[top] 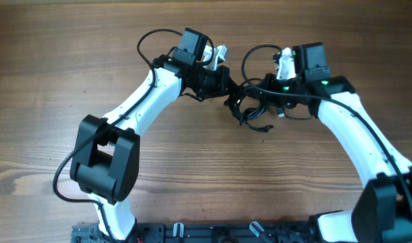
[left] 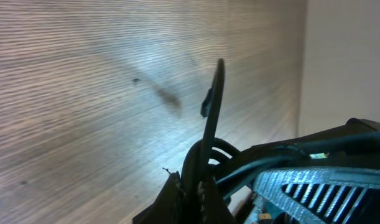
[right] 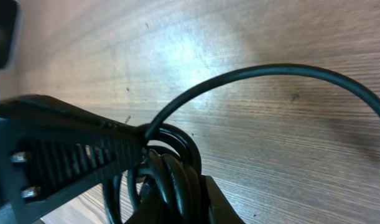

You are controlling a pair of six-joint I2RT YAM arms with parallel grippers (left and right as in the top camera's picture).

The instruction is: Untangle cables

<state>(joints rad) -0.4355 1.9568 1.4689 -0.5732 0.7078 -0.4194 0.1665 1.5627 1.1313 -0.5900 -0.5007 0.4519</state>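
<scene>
The cables (top: 249, 111) are a small black tangle held above the wooden table, between my two grippers. My left gripper (top: 227, 91) comes from the left and is shut on a strand at the tangle's upper left. In the left wrist view its fingers (left: 197, 186) pinch a black cable (left: 213, 106) that rises straight up. My right gripper (top: 265, 100) comes from the right and is shut on the tangle's right side. In the right wrist view its fingers (right: 180, 199) clamp a bunch of coiled cable loops (right: 174, 168), and one strand (right: 270, 71) arcs away to the right.
The wooden table (top: 192, 175) spreads all round the tangle. Thicker black wires loop above each wrist (top: 148, 40). The other arm's ribbed finger (right: 59, 155) crosses the right wrist view at left. The arm bases stand at the front edge (top: 192, 233).
</scene>
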